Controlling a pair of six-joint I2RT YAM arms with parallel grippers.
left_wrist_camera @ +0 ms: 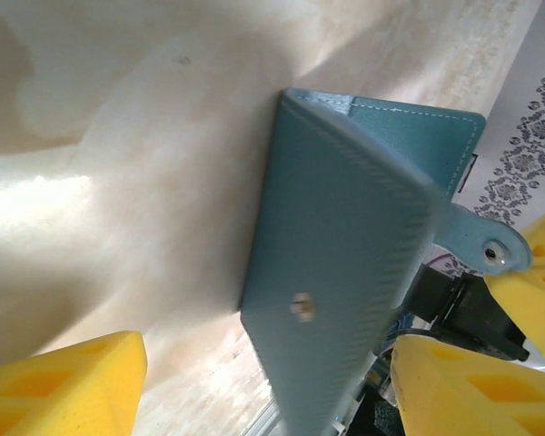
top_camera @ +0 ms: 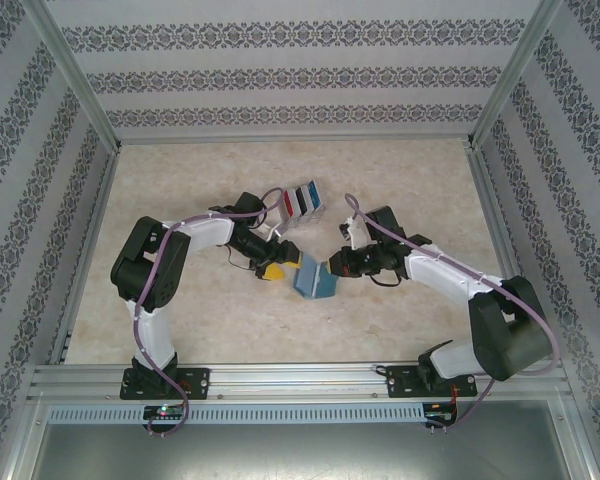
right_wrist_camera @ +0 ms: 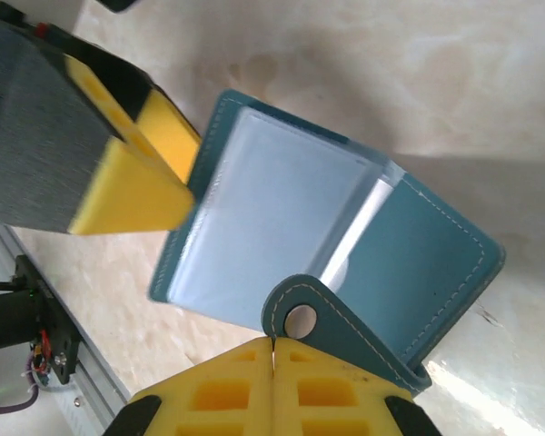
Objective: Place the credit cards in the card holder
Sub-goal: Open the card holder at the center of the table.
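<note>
- The right gripper (right_wrist_camera: 272,350) was clamped on the snap-tab edge of the card holder (top_camera: 313,279), holding it open at centre frame in the top view.
- The left gripper (top_camera: 275,267), jaws spread, sat just left of it, one pad at the left panel's edge.
- The credit cards (top_camera: 301,202) stood in a pale rack (top_camera: 273,198) above the holder, nearer the left gripper.

A beige marbled tabletop (top_camera: 180,320) fills the middle of the top view. Just above the centre stands a pale grey slotted plastic rack (top_camera: 299,206). White wallpaper with dark floral bands (top_camera: 300,70) covers the walls along the top and both sides, and slanting aluminium frame posts (top_camera: 75,75) mark the upper corners. A silver aluminium rail (top_camera: 300,380) crosses the lower frame, with a perforated grey strip (top_camera: 300,413) just below it.
</note>
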